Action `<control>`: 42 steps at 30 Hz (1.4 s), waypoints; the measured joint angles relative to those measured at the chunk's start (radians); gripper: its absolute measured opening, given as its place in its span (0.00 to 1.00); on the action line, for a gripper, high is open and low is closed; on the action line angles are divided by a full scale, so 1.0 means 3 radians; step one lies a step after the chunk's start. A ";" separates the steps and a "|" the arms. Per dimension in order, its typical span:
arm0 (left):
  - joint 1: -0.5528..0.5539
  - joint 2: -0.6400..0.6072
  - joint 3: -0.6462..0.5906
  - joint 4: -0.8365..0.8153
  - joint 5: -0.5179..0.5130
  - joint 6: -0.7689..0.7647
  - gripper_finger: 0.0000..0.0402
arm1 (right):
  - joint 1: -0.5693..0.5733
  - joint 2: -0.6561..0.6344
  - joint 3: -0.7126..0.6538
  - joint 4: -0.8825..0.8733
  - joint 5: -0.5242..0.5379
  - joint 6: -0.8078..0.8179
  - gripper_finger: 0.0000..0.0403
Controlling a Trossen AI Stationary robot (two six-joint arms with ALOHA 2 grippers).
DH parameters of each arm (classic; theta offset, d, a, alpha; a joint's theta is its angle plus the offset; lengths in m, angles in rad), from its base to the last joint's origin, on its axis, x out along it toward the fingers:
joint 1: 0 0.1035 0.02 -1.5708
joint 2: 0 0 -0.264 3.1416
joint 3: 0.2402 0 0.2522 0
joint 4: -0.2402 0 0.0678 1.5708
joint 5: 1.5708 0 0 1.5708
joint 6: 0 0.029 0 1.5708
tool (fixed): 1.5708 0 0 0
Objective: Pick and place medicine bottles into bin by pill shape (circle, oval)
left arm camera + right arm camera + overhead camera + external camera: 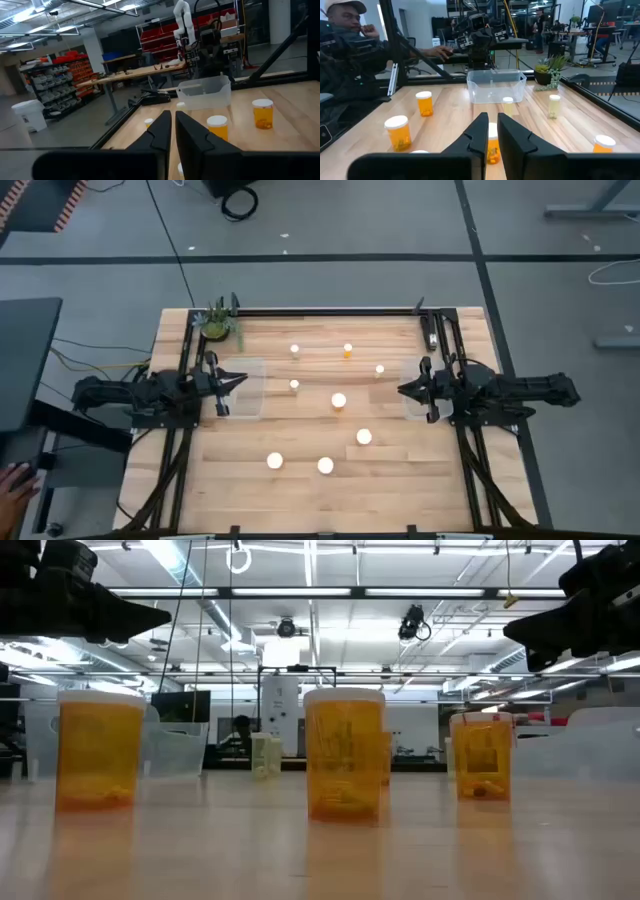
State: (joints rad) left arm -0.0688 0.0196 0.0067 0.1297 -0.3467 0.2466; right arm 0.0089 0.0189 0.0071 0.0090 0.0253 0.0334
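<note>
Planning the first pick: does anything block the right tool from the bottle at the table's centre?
No visible obstacle: bare table lies between the right tool and the centre bottle; other bottles stand off that line.

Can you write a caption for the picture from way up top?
Eight medicine bottles dot a wooden table between two waiting, shut grippers, left and right.

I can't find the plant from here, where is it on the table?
In the high view the plant sits at the table's far left corner, just beyond the left gripper.
</note>
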 joint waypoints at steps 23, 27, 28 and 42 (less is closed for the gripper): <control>0.0000 -0.0001 0.0001 -0.0001 0.0000 0.0000 0.09 | -0.0001 0.0000 0.0000 0.0001 0.0000 -0.0001 0.11; 0.0001 -0.0001 0.0000 -0.0001 0.0000 0.0000 0.08 | -0.0001 0.0000 0.0000 0.0001 0.0000 0.0000 0.11; 0.0000 0.0000 0.0000 0.0001 0.0001 0.0000 0.07 | 0.0000 0.0000 0.0000 0.0001 0.0000 -0.0001 0.11; 0.0000 -0.0001 0.0001 0.0001 0.0001 0.0000 0.09 | 0.0000 0.0000 0.0000 0.0001 -0.0001 0.0000 0.11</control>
State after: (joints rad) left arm -0.0689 0.0193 0.0070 0.1299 -0.3466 0.2466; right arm 0.0090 0.0189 0.0071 0.0093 0.0250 0.0333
